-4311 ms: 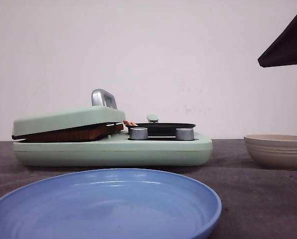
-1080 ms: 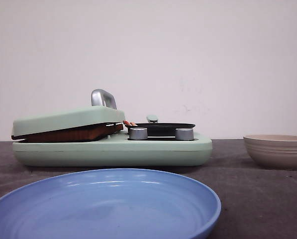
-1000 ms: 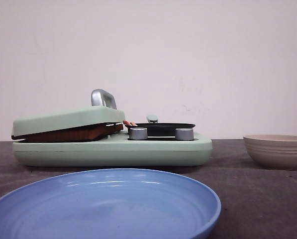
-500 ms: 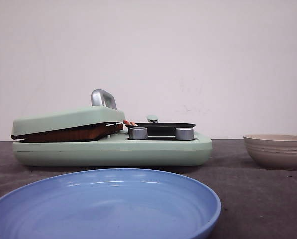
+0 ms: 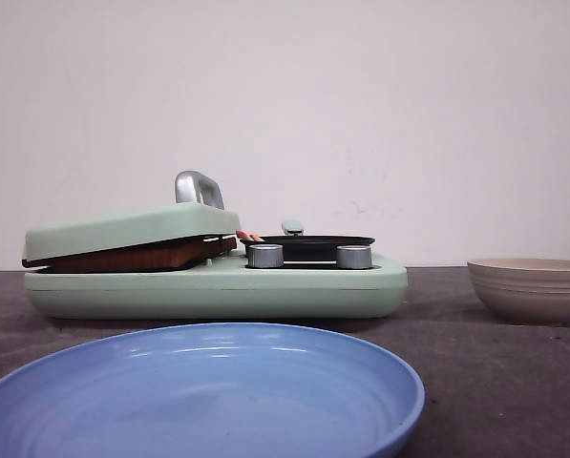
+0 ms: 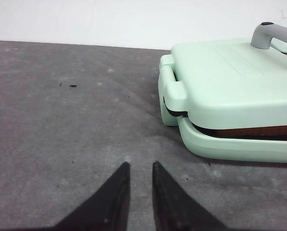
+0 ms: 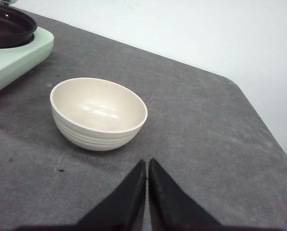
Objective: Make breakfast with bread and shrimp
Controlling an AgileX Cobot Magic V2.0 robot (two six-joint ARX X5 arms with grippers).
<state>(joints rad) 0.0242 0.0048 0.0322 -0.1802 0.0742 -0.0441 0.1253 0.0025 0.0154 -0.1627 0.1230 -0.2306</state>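
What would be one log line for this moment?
left pincer: nearly shut, empty | right pincer: shut, empty | green cooker: lid down | bread: under lid | shrimp: in pan | beige bowl: empty

Blue plate (image 5: 208,396) nearest; beige bowl (image 5: 531,288) right; mint-green cooker (image 5: 218,281) behind, lid (image 5: 132,229) lowered.

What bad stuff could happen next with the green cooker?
The bread is squeezed under the cooker's lid, which sits tilted; left too long, it might burn. The shrimp peek out beside the little black pan and could be knocked onto the table. Both the left gripper and the right gripper are shut, so each must open before grabbing anything.
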